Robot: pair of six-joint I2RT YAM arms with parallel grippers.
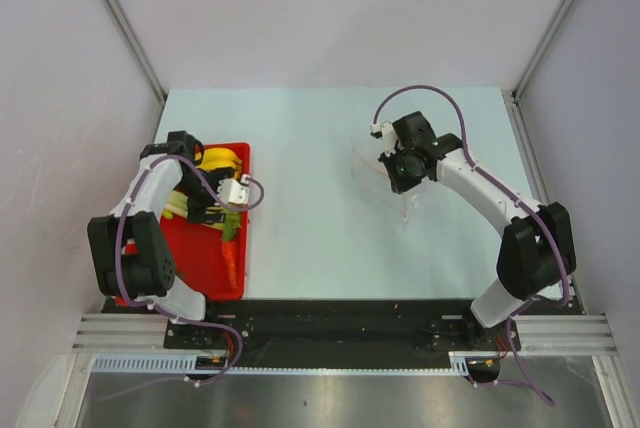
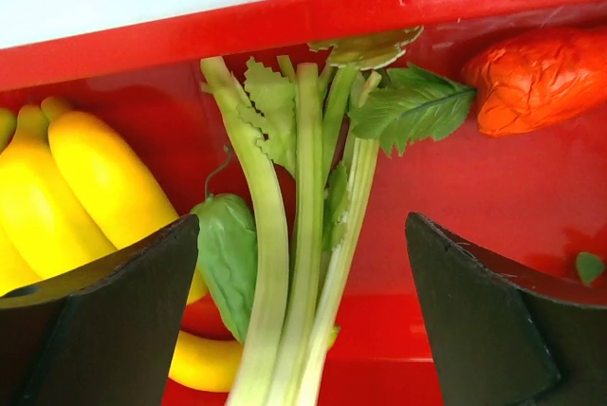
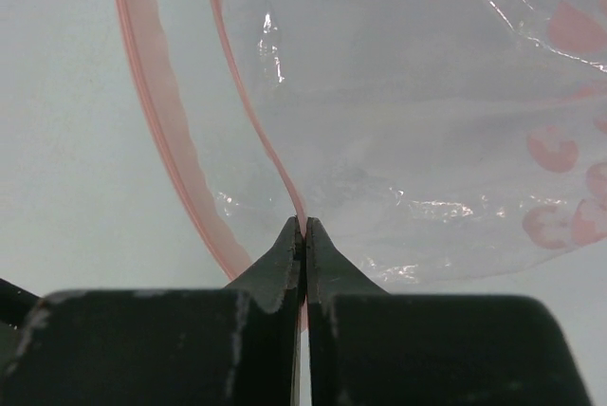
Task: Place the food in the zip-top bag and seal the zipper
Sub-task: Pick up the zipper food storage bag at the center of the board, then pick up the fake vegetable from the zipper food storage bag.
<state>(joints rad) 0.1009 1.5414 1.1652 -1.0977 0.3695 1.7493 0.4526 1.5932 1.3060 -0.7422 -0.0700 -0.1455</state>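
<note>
Table: pale blue-white top [image 1: 320,238], matte and flat, with white walls at its far side and at both flanks.
Red tray: a rectangular tray [image 1: 203,253] lying flat on the left part of the table, its long side running near to far and its near end close to the table's near edge.
Zip-top bag: a clear, crinkled pouch [image 1: 385,180] to the right of the tray and well apart from it, level with the tray's far half.
Zipper: a pinkish-red strip [image 3: 156,121] along the bag's mouth, its two lips parted.

One high, two close
Top looked down at the whole table [image 1: 320,148]; wrists sat near the red tray [image 2: 285,22] and clear bag [image 3: 379,140].
</note>
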